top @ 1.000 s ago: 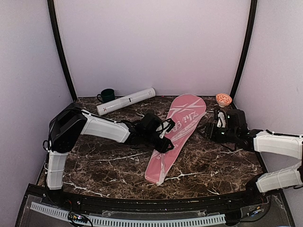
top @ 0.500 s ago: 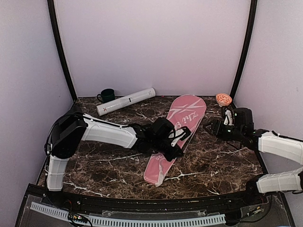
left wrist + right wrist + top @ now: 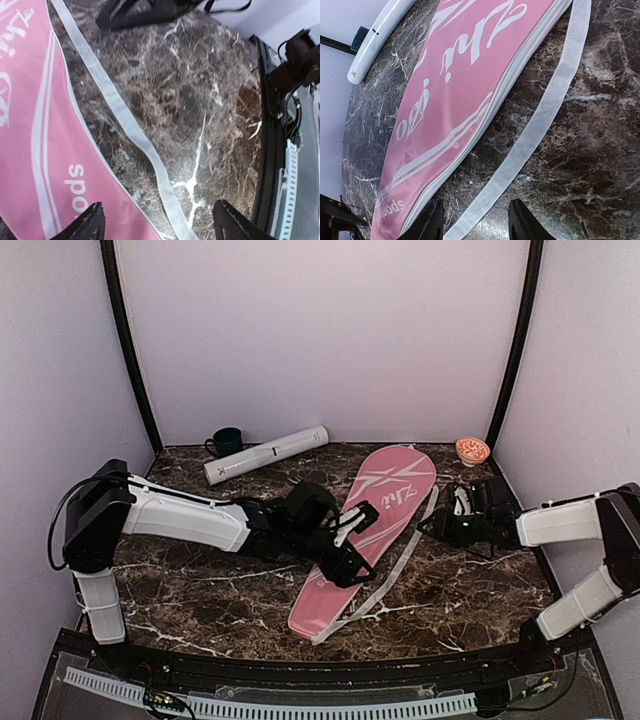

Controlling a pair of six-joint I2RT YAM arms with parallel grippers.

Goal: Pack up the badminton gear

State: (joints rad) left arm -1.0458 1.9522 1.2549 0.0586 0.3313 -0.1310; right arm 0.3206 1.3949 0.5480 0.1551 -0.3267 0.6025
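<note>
Pink racket-shaped bag, white lettering: flat on marble tabletop, long axis diagonal, broad head far-right; left hand low over its narrow half, fingers spread; right hand seemingly half-spread over white strap.

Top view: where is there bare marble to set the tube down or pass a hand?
Bare: near-left marble, bordered by the left arm, the pink bag and the front edge; near-right patch between the white strap and the right arm. Crowded: mid-table, where bag, strap and both arms meet.
</note>
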